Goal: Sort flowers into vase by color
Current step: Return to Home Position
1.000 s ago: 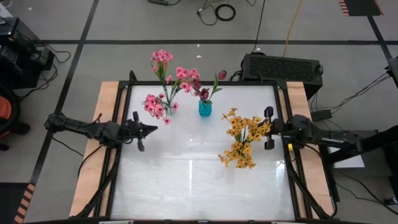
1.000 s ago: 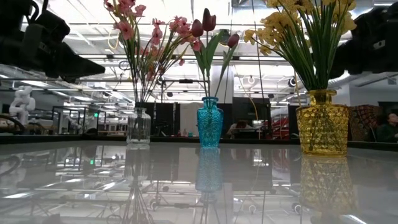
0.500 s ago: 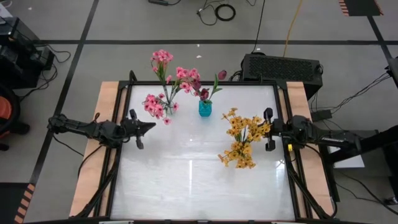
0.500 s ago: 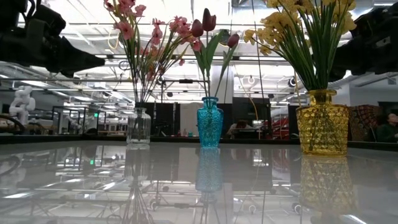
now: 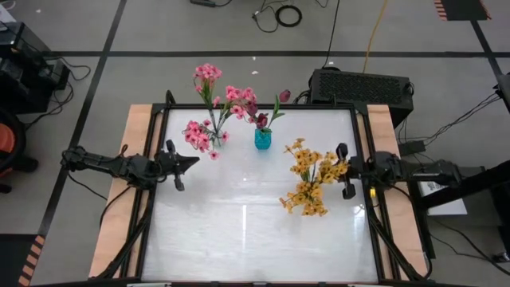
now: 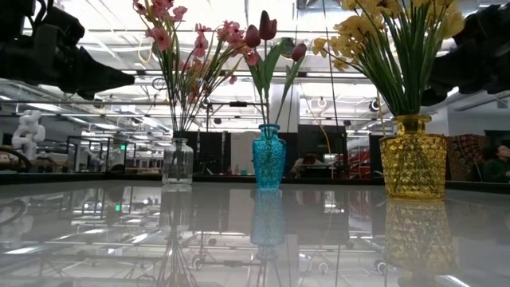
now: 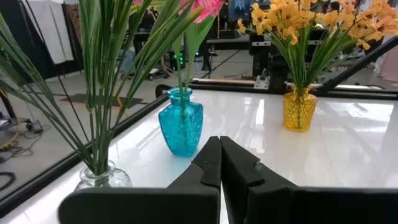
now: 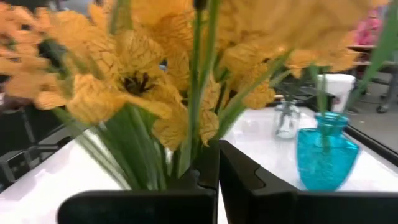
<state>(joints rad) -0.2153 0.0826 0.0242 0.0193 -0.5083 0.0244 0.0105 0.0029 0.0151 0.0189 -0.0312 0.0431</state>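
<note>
Pink flowers (image 5: pixel 198 134) stood in a clear vase (image 6: pixel 178 166) at the far left of the white table (image 5: pixel 239 239), their stems fanning out above its neck. Just to the right of it, at the far centre, a blue vase (image 5: pixel 262 140) held a few dark magenta tulips (image 6: pixel 266 25) with broad green leaves. Yellow flowers (image 5: pixel 309 195) filled a yellow vase (image 6: pixel 413 159) that stood right of centre and nearer than the other two, well apart from the blue one. All three vases were upright.

The left gripper (image 5: pixel 194 163) hung above the left side of the table, pointing toward the middle, near the clear vase but not touching it. Its jaws were pressed together with nothing between them.

The right gripper (image 8: pixel 218 152) hung above the right side of the table, pointing left at the yellow flowers. Its jaws were likewise together and held nothing. From above, the blooms partly covered its tip, so it seemed to sit just beside the spray, though contact could not be told.
</note>
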